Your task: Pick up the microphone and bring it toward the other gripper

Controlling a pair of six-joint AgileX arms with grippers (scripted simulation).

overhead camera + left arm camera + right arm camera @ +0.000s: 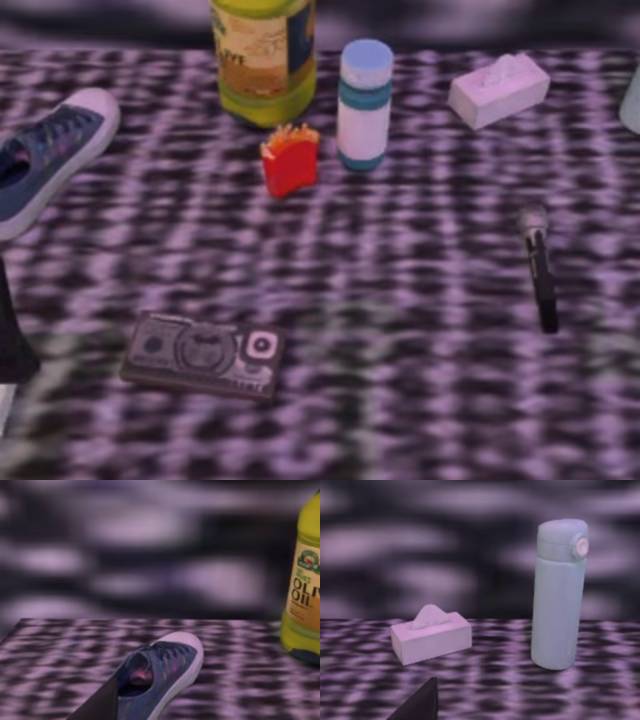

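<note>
- The left arm [12,345] shows only as a dark shape at the left edge of the top view, low on the near side of the bench [400,330]; it appears parked.
- The left wrist view shows one dark wedge, probably a finger [97,705], in front of a blue sneaker [160,672]; whether the left fingers are open or closed cannot be told, and nothing is seen in them.
- The right arm is out of the top view. Its wrist view shows a similar dark wedge [417,705] above the bench, facing a tissue box [431,635] and a pale blue flask [559,595]; its opening cannot be told either.
- The microphone [540,270] lies flat on the right side of the bench, touched by nothing. Its long axis runs near to far, grey mesh head at the far end, black handle toward the near edge.
- A flat dark block printed like a banknote lies near left, well apart from the microphone.
- Along the far side stand an olive oil bottle [262,55], a fries carton [290,160] and a white bottle [363,105].
</note>
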